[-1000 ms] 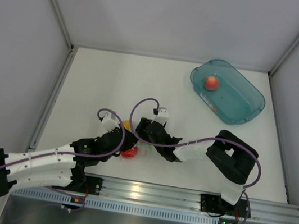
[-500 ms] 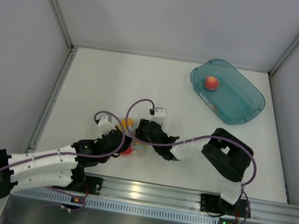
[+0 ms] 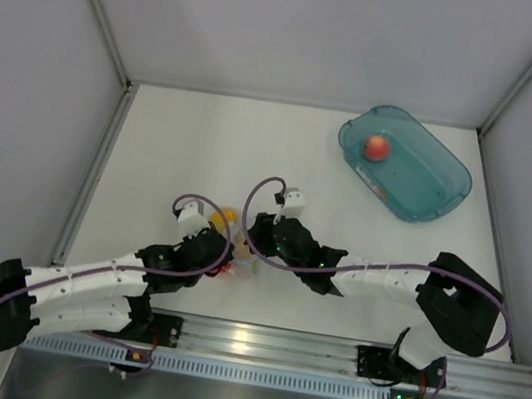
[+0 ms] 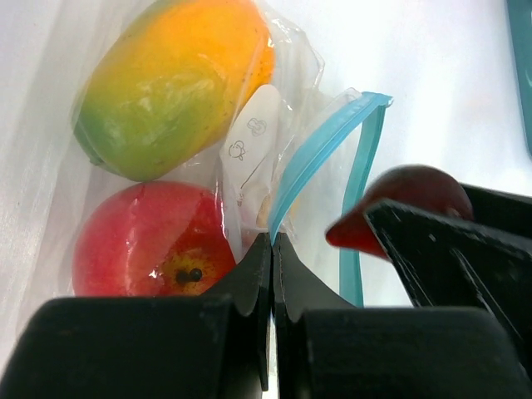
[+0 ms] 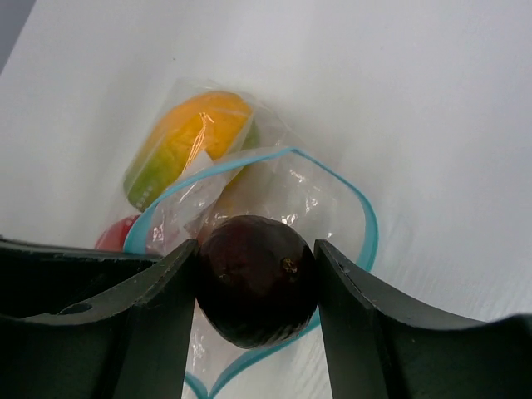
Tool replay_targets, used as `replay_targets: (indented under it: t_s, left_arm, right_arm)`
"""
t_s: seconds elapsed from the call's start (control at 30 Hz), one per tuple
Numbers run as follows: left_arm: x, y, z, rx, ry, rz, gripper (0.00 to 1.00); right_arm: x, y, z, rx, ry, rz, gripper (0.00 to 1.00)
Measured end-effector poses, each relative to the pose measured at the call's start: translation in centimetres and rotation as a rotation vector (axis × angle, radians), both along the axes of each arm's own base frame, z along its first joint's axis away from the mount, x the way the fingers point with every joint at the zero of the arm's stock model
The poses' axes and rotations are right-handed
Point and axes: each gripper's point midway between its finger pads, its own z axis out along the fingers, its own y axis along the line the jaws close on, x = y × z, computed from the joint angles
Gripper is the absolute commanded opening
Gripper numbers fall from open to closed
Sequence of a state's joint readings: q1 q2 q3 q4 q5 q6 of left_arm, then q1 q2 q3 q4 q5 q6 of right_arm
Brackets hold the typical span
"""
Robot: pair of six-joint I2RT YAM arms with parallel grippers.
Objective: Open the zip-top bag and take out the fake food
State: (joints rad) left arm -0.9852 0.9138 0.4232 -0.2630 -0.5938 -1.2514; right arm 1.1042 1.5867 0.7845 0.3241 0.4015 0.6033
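The right gripper [image 5: 254, 258] was clamped on the small dark red piece [image 5: 253, 287], one finger pressed to each side of it. That piece sat at the open mouth of the zip-top bag [image 5: 274, 195], whose teal zip strip [image 5: 366, 224] looped around it in the right wrist view; whether it was clear of the rim could not be told. Just beside it, the left gripper [image 4: 272, 249] was pinched tight on one lip of the strip, its two fingers meeting with only the plastic between them. Deeper in the clear pouch lay the yellow-orange mango [image 4: 170, 83] and, touching it, the red tomato-like ball [image 4: 141, 245], with a small white label [image 4: 253, 137] next to them. From above, both grippers met over the bag near the front middle of the white table [image 3: 173, 144]. Well apart, at the far right corner, the teal tub [image 3: 438, 201] held a pinkish ball [image 3: 376, 147].
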Motion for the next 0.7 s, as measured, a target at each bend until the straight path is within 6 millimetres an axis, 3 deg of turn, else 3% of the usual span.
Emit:
replay_targets:
  t_s: [0.23,0.37,0.5,0.7]
  left_arm:
    - [0.8,0.5,0.5,0.009,-0.012,0.019,0.00]
    - [1.0,0.8,0.6,0.013,-0.013,0.024,0.00]
    - [0.9,0.7,1.2,-0.006,-0.026,0.012,0.00]
    - [0.7,0.3,1.8,-0.038,-0.029,-0.008,0.00]
  right_arm:
    - [-1.9,-2.7,2.4,0.001,-0.010,0.044,0.46]
    - [-1.7,-4.6,4.9,-0.008,-0.048,0.029,0.46]
    - [1.3,-8.4,6.4,-0.046,-0.059,-0.065,0.46]
    - [8.8,-18.6,7.1,-0.127,-0.014,-0.362,0.47]
